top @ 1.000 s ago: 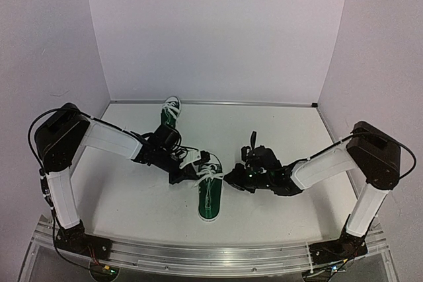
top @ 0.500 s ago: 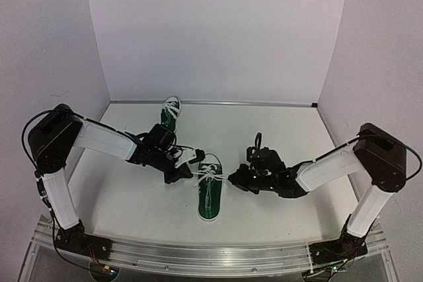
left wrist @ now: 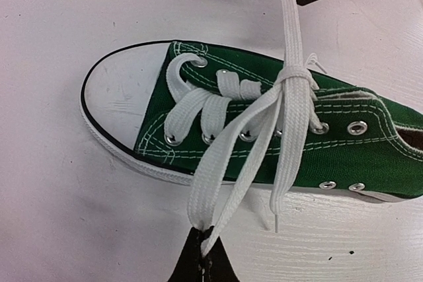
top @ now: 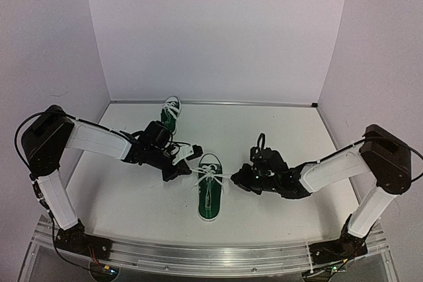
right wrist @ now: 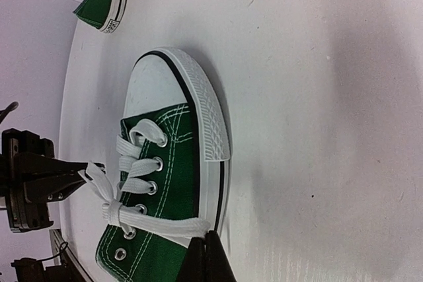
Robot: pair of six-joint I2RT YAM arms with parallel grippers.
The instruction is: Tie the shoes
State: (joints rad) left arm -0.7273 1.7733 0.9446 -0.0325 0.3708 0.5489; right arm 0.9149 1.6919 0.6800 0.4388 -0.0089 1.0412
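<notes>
While the bow knot (left wrist: 295,76) sits on the near green sneaker (top: 210,197), mid desk (top: 132,196), toe away | L fingers (left wrist: 201,263) + R fingers (right wrist: 206,257) each clenched on a white bow loop, stretched to opp. sides | step: tighten knot | next: prob. release bow loops | 2nd sneaker (top: 170,111) back-left

Green sneaker (left wrist: 370,153), laces (left wrist: 285,107) crossed, left hand (left wrist: 201,260) pinching one
</notes>
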